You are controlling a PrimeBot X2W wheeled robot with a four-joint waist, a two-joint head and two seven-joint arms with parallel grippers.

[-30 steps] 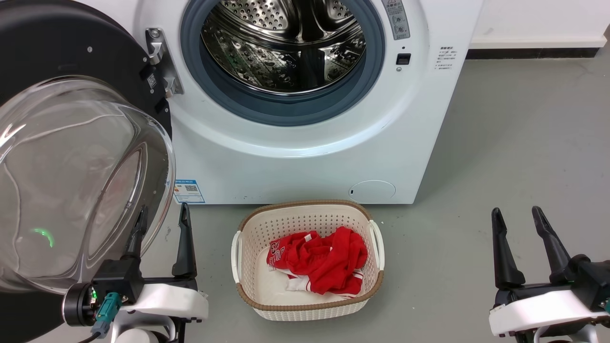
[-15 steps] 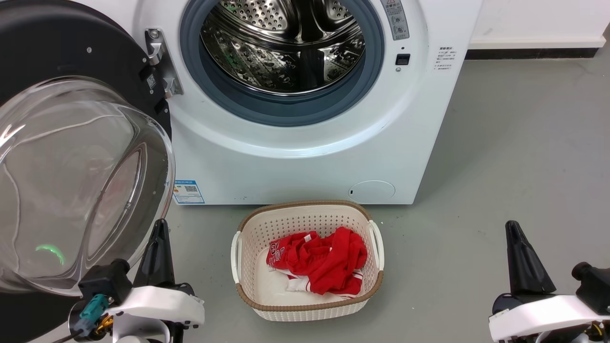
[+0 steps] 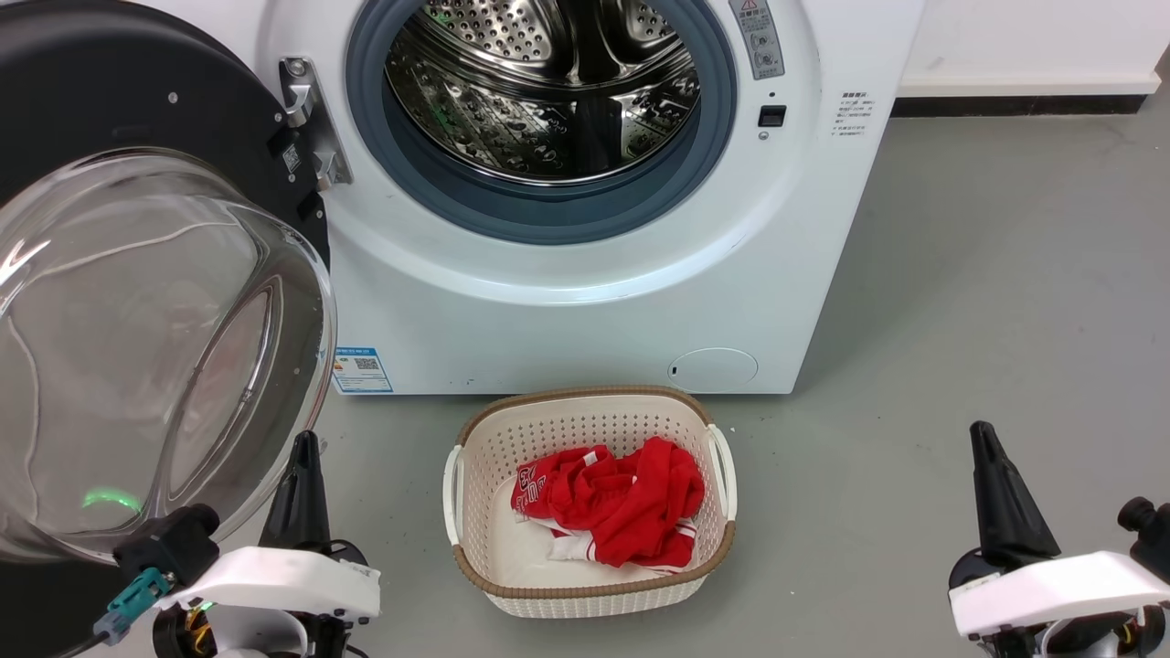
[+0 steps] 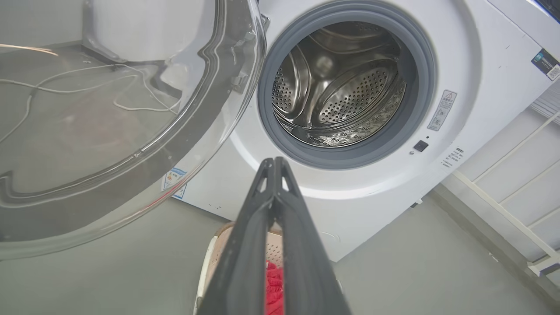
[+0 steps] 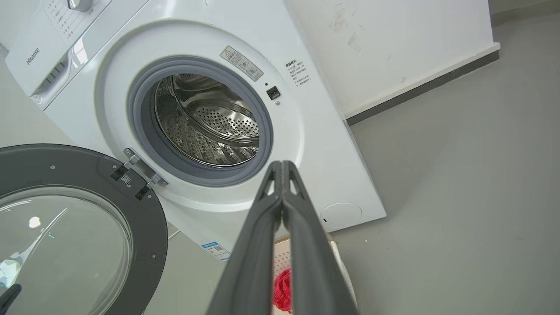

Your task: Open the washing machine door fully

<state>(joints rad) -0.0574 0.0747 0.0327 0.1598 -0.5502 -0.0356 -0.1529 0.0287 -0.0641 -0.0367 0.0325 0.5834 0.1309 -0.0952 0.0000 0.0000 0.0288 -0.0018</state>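
The washing machine (image 3: 594, 311) stands ahead with its steel drum (image 3: 548, 82) exposed. The washing machine door (image 3: 110, 82), a black disc with a bulging clear glass bowl (image 3: 137, 347), hangs swung out to the left on its hinge (image 3: 306, 119). My left gripper (image 3: 306, 443) is low beside the bowl's lower right edge, apart from it, shut on nothing. The left wrist view shows its fingertips pressed together at my left gripper (image 4: 274, 161), with the door (image 4: 109, 109) to the upper left. My right gripper (image 3: 981, 429) is far right over the floor, shut and empty (image 5: 281, 164).
A cream laundry basket (image 3: 594, 589) holding red clothing (image 3: 612, 503) sits on the grey floor in front of the machine, between my arms. A white wall with a dark baseboard (image 3: 1015, 102) runs behind on the right.
Both grippers have gone from open to shut and drawn back toward the bottom of the head view. The door and basket stay where they were.
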